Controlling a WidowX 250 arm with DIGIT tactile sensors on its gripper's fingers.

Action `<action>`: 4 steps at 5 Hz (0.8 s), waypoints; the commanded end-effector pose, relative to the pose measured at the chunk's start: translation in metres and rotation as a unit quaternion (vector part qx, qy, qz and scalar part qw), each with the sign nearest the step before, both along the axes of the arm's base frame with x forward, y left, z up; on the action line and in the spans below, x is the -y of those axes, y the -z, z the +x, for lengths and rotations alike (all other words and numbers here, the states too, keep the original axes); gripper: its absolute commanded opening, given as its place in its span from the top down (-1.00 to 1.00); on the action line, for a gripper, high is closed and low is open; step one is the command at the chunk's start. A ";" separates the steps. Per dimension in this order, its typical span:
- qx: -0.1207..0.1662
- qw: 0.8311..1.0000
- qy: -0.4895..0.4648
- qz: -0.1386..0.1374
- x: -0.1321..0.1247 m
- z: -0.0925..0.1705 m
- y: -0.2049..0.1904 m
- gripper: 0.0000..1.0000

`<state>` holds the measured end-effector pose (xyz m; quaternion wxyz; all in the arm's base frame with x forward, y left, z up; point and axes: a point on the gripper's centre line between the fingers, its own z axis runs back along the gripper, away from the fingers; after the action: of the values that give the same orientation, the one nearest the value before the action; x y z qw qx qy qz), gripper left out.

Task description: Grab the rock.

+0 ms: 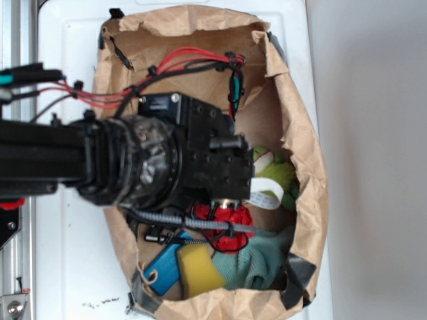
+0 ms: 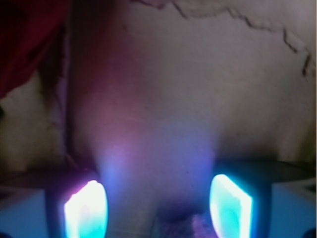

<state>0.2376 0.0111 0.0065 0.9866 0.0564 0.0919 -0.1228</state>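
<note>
In the wrist view my gripper point(image 2: 157, 210) is open, its two glowing fingertip pads point(image 2: 85, 210) set wide apart over the pale brown bag floor. A small rough dark lump, the rock point(image 2: 184, 224), lies low between the pads, nearer the right one and touching neither; the frame's bottom edge cuts it off. In the exterior view the black wrist body point(image 1: 213, 160) reaches down into the paper bag point(image 1: 303, 167) and hides both the fingers and the rock.
A red fabric flower point(image 1: 230, 227) lies just beside the wrist and shows at the wrist view's top left point(image 2: 25, 39). A green frog plush point(image 1: 277, 175), a teal cloth point(image 1: 260, 260), a yellow sponge point(image 1: 197, 267) and a blue object point(image 1: 163, 267) crowd the bag. Crumpled bag walls surround everything.
</note>
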 end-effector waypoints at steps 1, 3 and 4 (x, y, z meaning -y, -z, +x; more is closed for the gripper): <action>0.021 1.000 -0.007 0.004 0.003 -0.007 -0.005 -1.00; 0.017 1.000 -0.004 0.007 0.002 -0.005 -0.009 -1.00; 0.017 1.000 -0.004 0.007 0.002 -0.005 -0.009 -1.00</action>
<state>0.2290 0.0118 0.0108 0.9881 0.0617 0.0841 -0.1132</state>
